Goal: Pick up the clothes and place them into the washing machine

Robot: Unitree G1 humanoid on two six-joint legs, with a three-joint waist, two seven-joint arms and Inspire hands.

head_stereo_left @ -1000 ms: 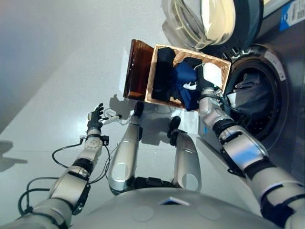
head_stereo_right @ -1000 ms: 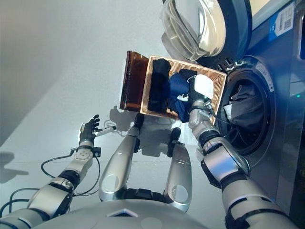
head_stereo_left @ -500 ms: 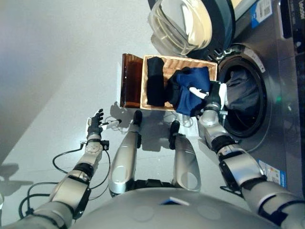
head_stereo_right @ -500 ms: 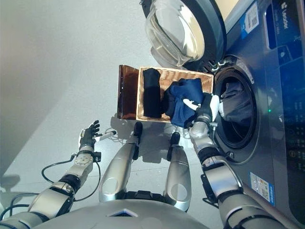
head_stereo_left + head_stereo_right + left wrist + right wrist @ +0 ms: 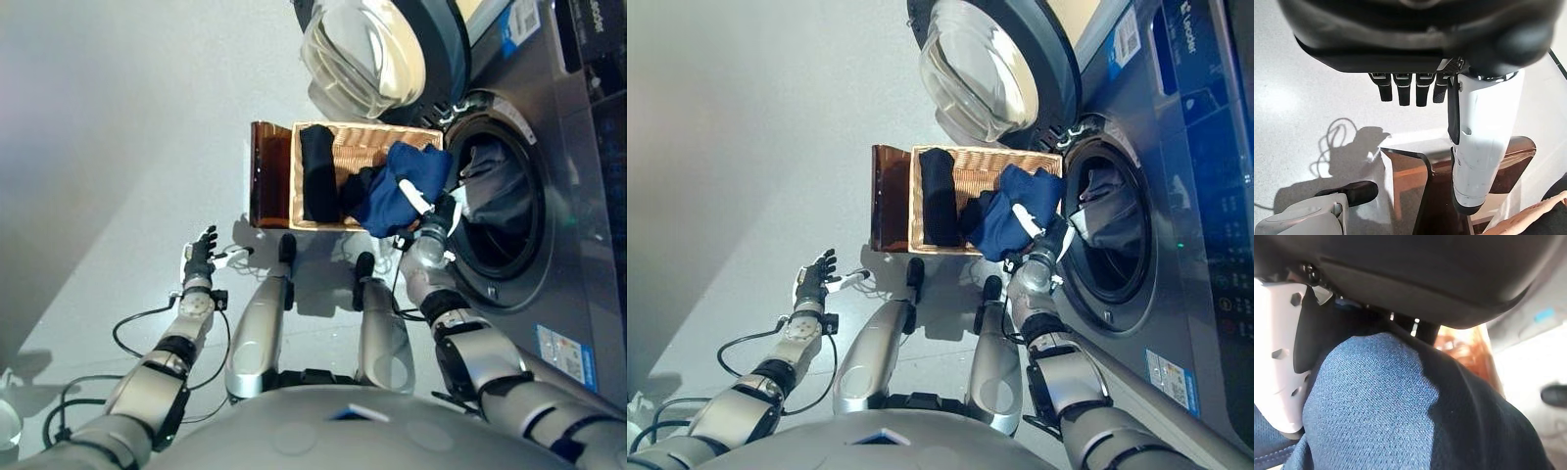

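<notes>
A shallow wicker basket point(image 5: 364, 153) rests on a dark brown box point(image 5: 266, 176) beside the washing machine point(image 5: 549, 147). A black garment point(image 5: 315, 172) lies in the basket. My right hand point(image 5: 437, 219) is shut on a blue garment point(image 5: 400, 192) and holds it over the basket's near corner, next to the drum opening point(image 5: 502, 235). In the right wrist view the blue cloth point(image 5: 1376, 401) lies against the palm beside the white thumb cover point(image 5: 1276, 357). Grey clothes point(image 5: 495, 184) lie in the drum. My left hand point(image 5: 201, 260) is open and empty over the floor, far left of the basket.
The machine's round glass door point(image 5: 367, 49) stands open above the basket. The grey floor point(image 5: 127, 127) spreads to the left. The brown box also shows in the left wrist view point(image 5: 1449, 186), past the straight fingers point(image 5: 1405, 90).
The camera has shifted. My right hand has lifted the blue garment slightly, but most of it still lies in the basket. The left hand has stayed in place.
</notes>
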